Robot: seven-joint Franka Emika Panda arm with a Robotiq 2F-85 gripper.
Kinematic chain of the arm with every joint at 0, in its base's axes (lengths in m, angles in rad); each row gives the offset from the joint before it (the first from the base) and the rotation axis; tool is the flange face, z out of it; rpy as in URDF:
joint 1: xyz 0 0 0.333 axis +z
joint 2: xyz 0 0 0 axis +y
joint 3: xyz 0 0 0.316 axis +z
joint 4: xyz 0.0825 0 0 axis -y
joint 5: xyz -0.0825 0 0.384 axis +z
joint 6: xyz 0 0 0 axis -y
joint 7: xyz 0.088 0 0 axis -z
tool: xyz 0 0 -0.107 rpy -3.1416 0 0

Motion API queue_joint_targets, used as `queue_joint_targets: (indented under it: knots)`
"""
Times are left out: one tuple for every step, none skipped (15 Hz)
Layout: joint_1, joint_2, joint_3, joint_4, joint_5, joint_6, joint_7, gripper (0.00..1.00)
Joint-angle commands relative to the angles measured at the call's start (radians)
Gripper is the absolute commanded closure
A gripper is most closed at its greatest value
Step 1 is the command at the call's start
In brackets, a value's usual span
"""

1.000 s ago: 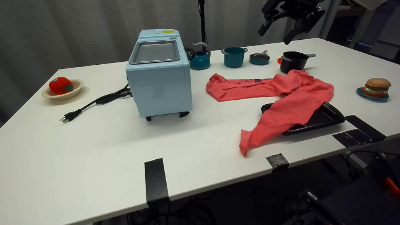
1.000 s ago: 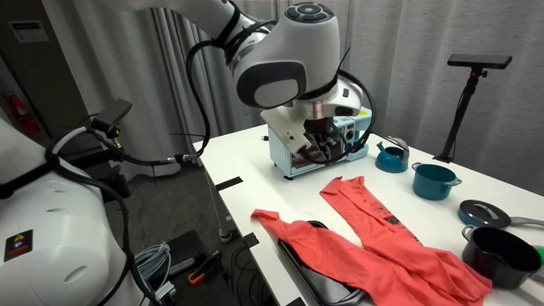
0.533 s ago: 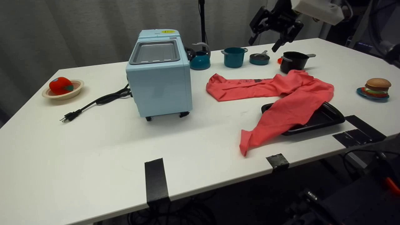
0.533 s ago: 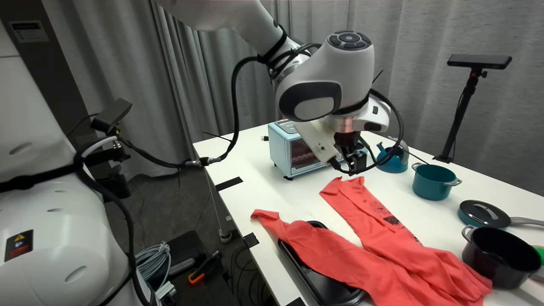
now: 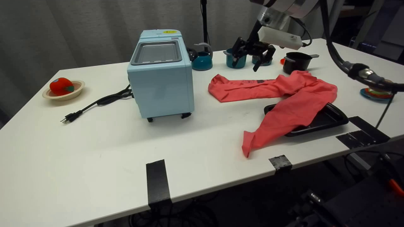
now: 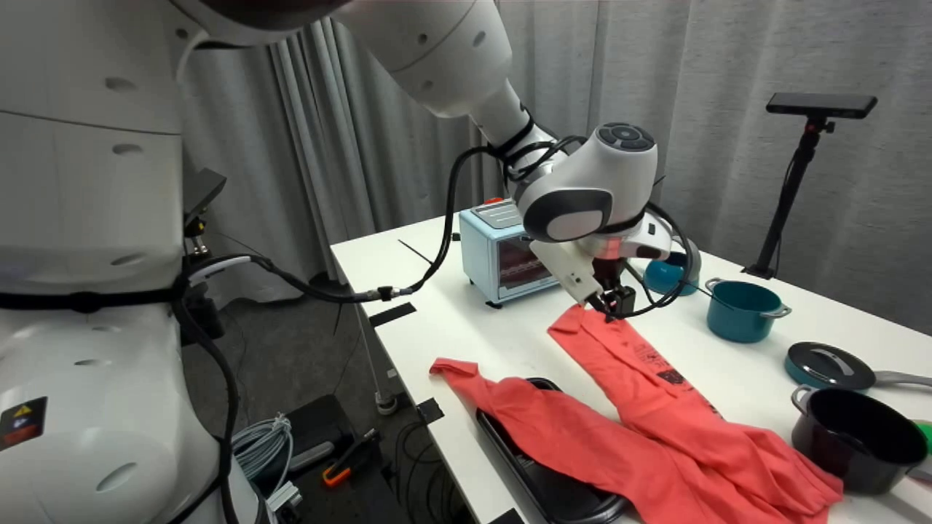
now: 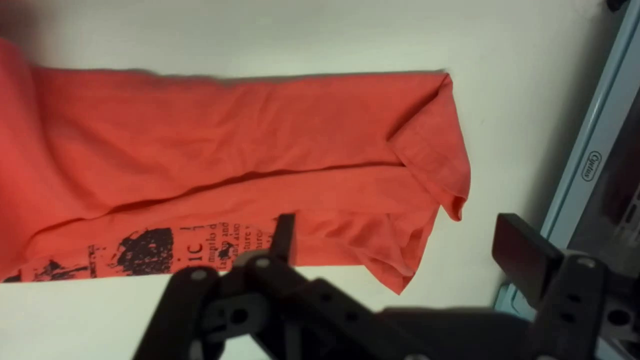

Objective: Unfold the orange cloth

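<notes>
— Lower and farther toward eight o'clock than a second ago: that is my gripper in an exterior view, while the orange cloth lies unchanged.

— What can you read?

— "Cyetus", sideways on a badge at three o'clock in my wrist view, on the light-blue toaster oven. Toward eight o'clock, black print on the cloth gives me "and" plus a big "C"; the gripper covers some of the rest and much is too small. The yellow sticker on the oven's top I cannot read.

— How is your arm posed?

— In an exterior view my arm slants in from eleven o'clock, bends at the wrist, and points the gripper down over the cloth's oven-side end.

— And the jaws?

— Spread wide; from the wrist I see cloth and white table between the fingers.

— And the cloth?

— Around three o'clock in an exterior view, its bend just beside the black pot. One strip runs toward nine o'clock, its end near the oven; the other crosses the black tray toward half past seven.
</notes>
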Motion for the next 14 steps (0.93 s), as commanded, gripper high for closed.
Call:
queue_joint_targets:
  knots:
    - [-0.045,0.149,0.053,0.15,-0.068,-0.02,0.056,0.0]
    - [-0.053,0.18,0.06,0.193,-0.089,-0.038,0.069,0.0]
    - [-0.052,0.209,0.068,0.218,-0.106,-0.037,0.082,0.0]
    - [-0.047,0.228,0.078,0.23,-0.122,-0.026,0.091,0.0]
    - [-0.045,0.251,0.088,0.248,-0.137,-0.023,0.095,0.0]
    - [-0.043,0.268,0.098,0.261,-0.151,-0.022,0.099,0.0]
    - [-0.041,0.284,0.108,0.27,-0.163,-0.022,0.102,0.0]
    - [-0.041,0.296,0.12,0.275,-0.173,-0.025,0.103,0.0]
    - [-0.042,0.311,0.131,0.281,-0.181,-0.025,0.101,0.0]
    - [-0.042,0.319,0.14,0.282,-0.186,-0.024,0.101,0.0]
    - [-0.043,0.33,0.149,0.286,-0.191,-0.026,0.099,0.0]
    - [-0.043,0.337,0.156,0.286,-0.195,-0.025,0.098,0.0]
    - [-0.044,0.343,0.162,0.286,-0.198,-0.026,0.098,0.0]
    - [-0.044,0.349,0.166,0.287,-0.202,-0.026,0.098,0.0]
